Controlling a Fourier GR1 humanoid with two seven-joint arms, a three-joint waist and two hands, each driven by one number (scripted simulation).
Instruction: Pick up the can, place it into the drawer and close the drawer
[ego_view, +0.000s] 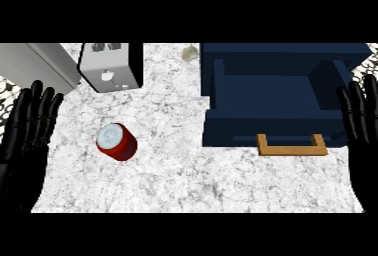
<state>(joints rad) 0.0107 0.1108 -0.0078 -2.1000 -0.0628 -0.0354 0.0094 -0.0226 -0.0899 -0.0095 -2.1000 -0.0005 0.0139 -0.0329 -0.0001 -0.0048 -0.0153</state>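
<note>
Both robot hands rest with straight fingers — left robot hand (29, 117) nearest the can (117, 142). Approach from nine o'clock, wrap its side, then carry toward the drawer (275, 131) at three o'clock.

The can (117, 142) stands on the surface (184, 175), left of the open drawer (269, 107). The toaster (111, 66) sits behind the can. The left hand (29, 120) rests at the left edge, the right hand (360, 117) at the right edge.
</note>
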